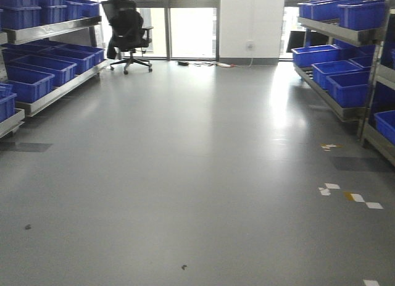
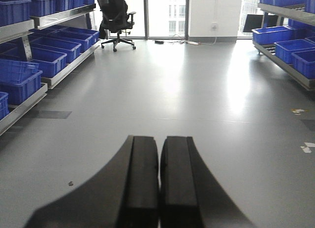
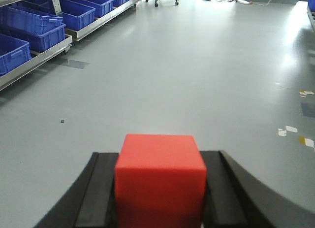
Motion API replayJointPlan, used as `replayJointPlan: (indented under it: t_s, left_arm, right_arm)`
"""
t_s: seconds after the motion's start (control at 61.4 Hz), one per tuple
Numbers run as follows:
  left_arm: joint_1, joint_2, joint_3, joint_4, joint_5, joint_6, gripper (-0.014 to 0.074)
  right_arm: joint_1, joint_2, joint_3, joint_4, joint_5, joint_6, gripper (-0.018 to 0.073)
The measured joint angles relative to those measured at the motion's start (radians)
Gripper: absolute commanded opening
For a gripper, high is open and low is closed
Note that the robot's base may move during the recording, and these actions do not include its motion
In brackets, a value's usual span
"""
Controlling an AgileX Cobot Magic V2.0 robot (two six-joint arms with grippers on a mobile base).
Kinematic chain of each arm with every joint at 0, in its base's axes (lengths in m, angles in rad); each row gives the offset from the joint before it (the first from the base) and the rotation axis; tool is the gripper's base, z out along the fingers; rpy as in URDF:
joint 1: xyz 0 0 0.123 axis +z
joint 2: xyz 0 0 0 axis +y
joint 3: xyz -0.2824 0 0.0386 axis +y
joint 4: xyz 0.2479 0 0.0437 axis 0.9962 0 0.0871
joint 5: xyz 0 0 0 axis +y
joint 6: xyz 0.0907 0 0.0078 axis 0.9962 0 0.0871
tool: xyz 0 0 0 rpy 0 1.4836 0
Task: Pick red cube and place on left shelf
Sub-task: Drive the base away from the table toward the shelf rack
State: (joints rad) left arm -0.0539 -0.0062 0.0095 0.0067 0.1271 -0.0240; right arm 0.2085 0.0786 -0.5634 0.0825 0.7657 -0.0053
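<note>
The red cube sits squeezed between the two black fingers of my right gripper, held up over the grey floor. My left gripper is shut with nothing in it, its pads nearly touching. The left shelf is a steel rack along the left wall carrying blue crates. In the left wrist view the left shelf runs along the left edge. The right wrist view catches the left shelf at upper left, well away from the cube. Neither gripper shows in the front view.
A second steel rack with blue crates lines the right wall. A black office chair stands by the far windows. Cables lie on the floor near the back wall. White tape marks dot the grey floor at right.
</note>
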Motion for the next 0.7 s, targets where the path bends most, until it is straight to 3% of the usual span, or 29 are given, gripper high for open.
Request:
replayJointPlan:
  t_s: [0.7]
  left_arm:
    - [0.0, 0.0, 0.0, 0.0, 0.0, 0.0, 0.0102]
  right_arm:
    - [0.0, 0.0, 0.0, 0.0, 0.0, 0.0, 0.0185]
